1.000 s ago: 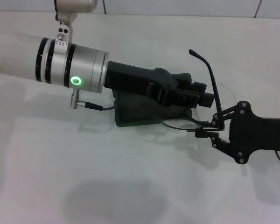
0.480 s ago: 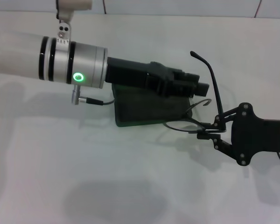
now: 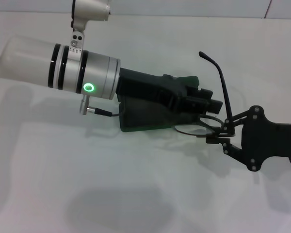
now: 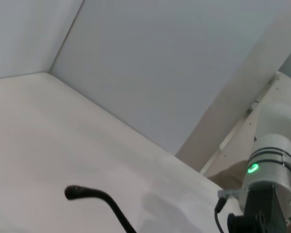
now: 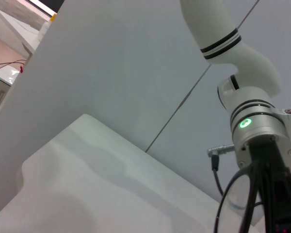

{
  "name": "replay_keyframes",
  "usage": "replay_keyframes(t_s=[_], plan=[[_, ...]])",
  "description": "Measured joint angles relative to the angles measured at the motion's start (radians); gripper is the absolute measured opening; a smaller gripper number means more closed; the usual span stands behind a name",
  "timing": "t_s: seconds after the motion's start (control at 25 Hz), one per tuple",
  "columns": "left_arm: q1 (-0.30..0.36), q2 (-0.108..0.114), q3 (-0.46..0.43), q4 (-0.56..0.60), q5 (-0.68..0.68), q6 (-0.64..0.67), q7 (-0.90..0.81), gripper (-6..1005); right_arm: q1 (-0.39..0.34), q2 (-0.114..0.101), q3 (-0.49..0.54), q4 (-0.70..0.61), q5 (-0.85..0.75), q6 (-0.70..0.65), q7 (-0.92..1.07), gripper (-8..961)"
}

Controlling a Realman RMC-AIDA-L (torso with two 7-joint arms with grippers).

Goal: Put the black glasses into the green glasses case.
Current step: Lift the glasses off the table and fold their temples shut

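Note:
The green glasses case (image 3: 140,116) lies on the white table, mostly covered by my left arm. A green edge of its raised lid (image 3: 192,80) shows behind my left gripper (image 3: 208,101), which reaches over the case from the left. My right gripper (image 3: 222,132) comes in from the right and is shut on the black glasses (image 3: 222,82) at the frame, just right of the case. One temple arm stands upright; a lens (image 3: 189,129) lies low by the case's right edge. The temple tip also shows in the left wrist view (image 4: 87,192), and a lens rim in the right wrist view (image 5: 231,194).
The white table (image 3: 136,194) stretches wide in front of the case. My left arm's silver wrist (image 3: 82,73) with its green light and a thin cable (image 3: 106,112) hang over the table's left side. A wall rises behind the table.
My left arm rose a little, then came back down and shifted right over the case. My right gripper with the glasses has hardly moved.

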Motion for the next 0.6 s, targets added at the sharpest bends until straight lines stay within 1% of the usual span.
replay_keyframes(t_s=[0.24, 0.36, 0.4, 0.48, 0.6], plan=[[0.020, 0.005, -0.092, 0.000, -0.014, -0.011, 0.016, 504, -0.005, -0.001, -0.002, -0.001, -0.002, -0.023, -0.012, 98], [0.025, 0.009, -0.089, -0.002, 0.013, -0.046, 0.016, 504, -0.025, -0.001, 0.007, -0.006, 0.042, -0.076, -0.068, 98], [0.025, 0.008, -0.087, -0.005, 0.042, -0.067, 0.013, 504, -0.031, -0.001, 0.007, -0.005, 0.072, -0.104, -0.091, 98], [0.025, 0.003, -0.086, -0.007, 0.073, -0.089, 0.010, 504, -0.035, -0.002, 0.007, -0.003, 0.111, -0.150, -0.118, 98], [0.023, -0.019, -0.086, -0.008, 0.107, -0.135, 0.012, 504, -0.030, -0.002, -0.001, 0.008, 0.137, -0.216, -0.133, 98]])
